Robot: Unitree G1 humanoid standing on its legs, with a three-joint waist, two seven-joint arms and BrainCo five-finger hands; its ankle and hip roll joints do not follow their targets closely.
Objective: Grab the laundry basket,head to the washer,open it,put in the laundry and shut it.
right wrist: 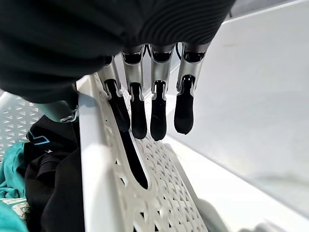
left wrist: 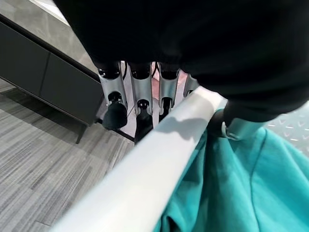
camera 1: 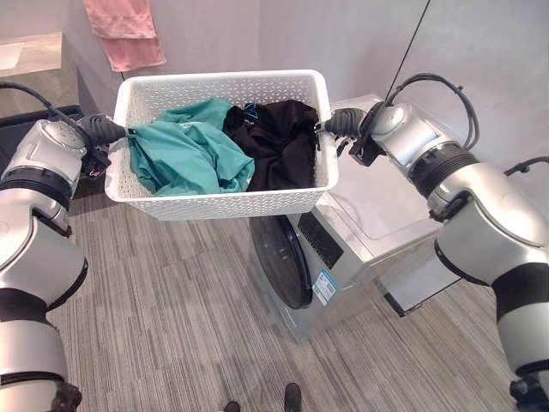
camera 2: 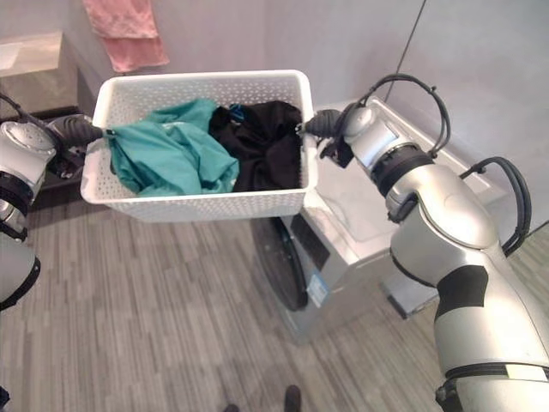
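So the laundry basket point(camera 1: 225, 202) hangs in the air just above the washer point(camera 1: 360, 249), left hand point(camera 1: 103, 130) and right hand point(camera 1: 340, 123) each pinching a rim. Those grips look shallow; any tilt could drop it onto the washer's shut door point(camera 1: 281, 262).
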